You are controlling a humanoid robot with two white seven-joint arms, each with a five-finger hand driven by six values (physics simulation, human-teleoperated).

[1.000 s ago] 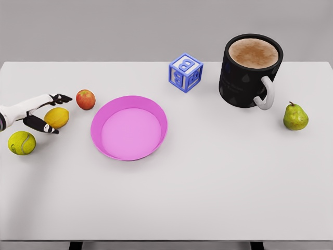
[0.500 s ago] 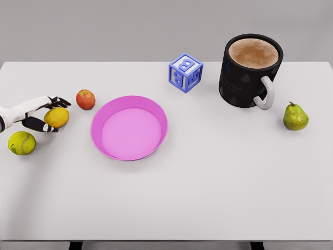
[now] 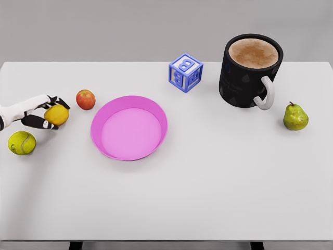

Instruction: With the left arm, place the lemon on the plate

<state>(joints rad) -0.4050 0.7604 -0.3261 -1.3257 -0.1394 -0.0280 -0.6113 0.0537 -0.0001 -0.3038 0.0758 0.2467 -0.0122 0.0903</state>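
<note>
The yellow lemon (image 3: 57, 114) is at the table's left side, held between the fingers of my left hand (image 3: 48, 112), which reaches in from the left edge. The hand is shut on the lemon, dark fingertips above and below it. A shadow beneath suggests the lemon is slightly off the table. The pink plate (image 3: 156, 112) lies to the right of the lemon, left of the table's middle, with nothing on it. My right arm does not show.
A red apple (image 3: 85, 99) sits between the lemon and the plate's far rim. A tennis ball (image 3: 22, 142) lies just below the hand. Farther right are a blue letter block (image 3: 185, 72), a black coffee mug (image 3: 250, 70) and a green pear (image 3: 295, 116).
The left hand's fingers closed around the lemon, and the lemon has risen slightly from where it lay.
</note>
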